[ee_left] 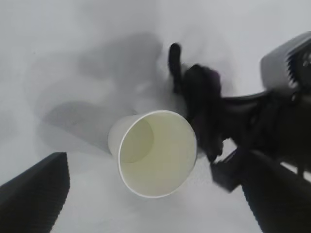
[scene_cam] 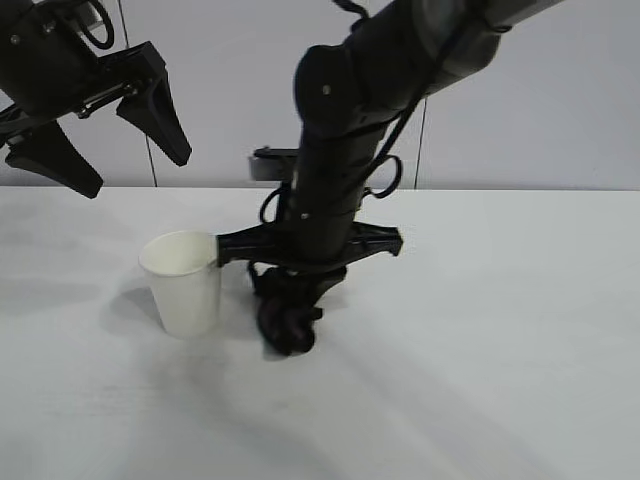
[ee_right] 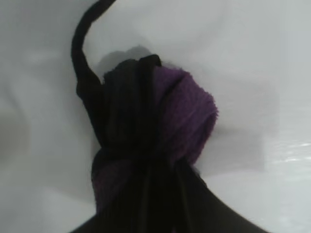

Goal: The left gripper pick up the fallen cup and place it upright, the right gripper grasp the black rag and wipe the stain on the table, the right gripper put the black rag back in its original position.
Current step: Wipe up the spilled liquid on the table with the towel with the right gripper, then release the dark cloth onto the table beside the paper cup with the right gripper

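Note:
The white paper cup (scene_cam: 183,283) stands upright on the table (scene_cam: 500,330), left of centre; the left wrist view looks down into its mouth (ee_left: 154,153). My left gripper (scene_cam: 118,150) is open and empty, raised above and to the left of the cup. My right gripper (scene_cam: 290,295) points down just right of the cup and is shut on the black rag (scene_cam: 286,320), pressing it onto the table. In the right wrist view the bunched black and purple rag (ee_right: 155,131) fills the frame between the fingers. The stain is hidden.
The right arm's wrist bar (scene_cam: 310,245) reaches across close to the cup's rim. A small grey camera mount sits on the arm's wrist. A grey wall stands behind the table.

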Tool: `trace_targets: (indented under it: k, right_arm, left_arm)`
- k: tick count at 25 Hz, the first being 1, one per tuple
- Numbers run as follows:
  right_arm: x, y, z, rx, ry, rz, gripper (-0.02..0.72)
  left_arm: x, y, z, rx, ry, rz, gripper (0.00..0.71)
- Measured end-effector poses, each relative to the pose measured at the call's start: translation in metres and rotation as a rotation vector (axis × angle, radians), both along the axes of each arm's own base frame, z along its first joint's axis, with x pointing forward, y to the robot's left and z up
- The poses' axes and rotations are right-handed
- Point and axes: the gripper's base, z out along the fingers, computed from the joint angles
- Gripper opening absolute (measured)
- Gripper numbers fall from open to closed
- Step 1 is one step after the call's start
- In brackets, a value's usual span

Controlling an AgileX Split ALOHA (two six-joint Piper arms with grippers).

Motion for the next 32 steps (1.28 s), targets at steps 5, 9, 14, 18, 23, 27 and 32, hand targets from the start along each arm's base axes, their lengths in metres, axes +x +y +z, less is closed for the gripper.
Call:
trace_targets:
  k: [5,9,14,18,23,27,32]
  right_arm:
    - [0.012,-0.015,-0.001,0.023,0.007,-0.058,0.041]
    - [0.039,-0.059,-0.001,0.02,0.005,-0.172,0.041]
    - [0.059,-0.105,0.001,-0.007,0.026,-0.258,0.041]
    - [0.054,-0.115,0.009,-0.037,0.069,-0.232,0.041]
    - [0.038,-0.123,0.027,-0.104,0.153,-0.217,0.041]
    - [0.023,-0.137,0.049,-0.116,0.142,-0.232,0.078]
    - [0.01,-0.159,0.06,-0.121,0.151,-0.288,0.507]
  left_arm:
    - [-0.001,0.0,0.0,0.0,0.007,-0.004,0.693]
    - [-0.001,0.0,0.0,0.0,0.012,-0.007,0.693]
    - [-0.001,0.0,0.0,0.0,0.013,-0.007,0.693]
    - [-0.001,0.0,0.0,0.0,0.013,-0.007,0.693]
    - [-0.002,0.0,0.0,0.0,0.015,-0.008,0.693]
    - [-0.002,0.0,0.0,0.0,0.015,-0.008,0.693]
    - [-0.002,0.0,0.0,0.0,0.016,-0.009,0.693]
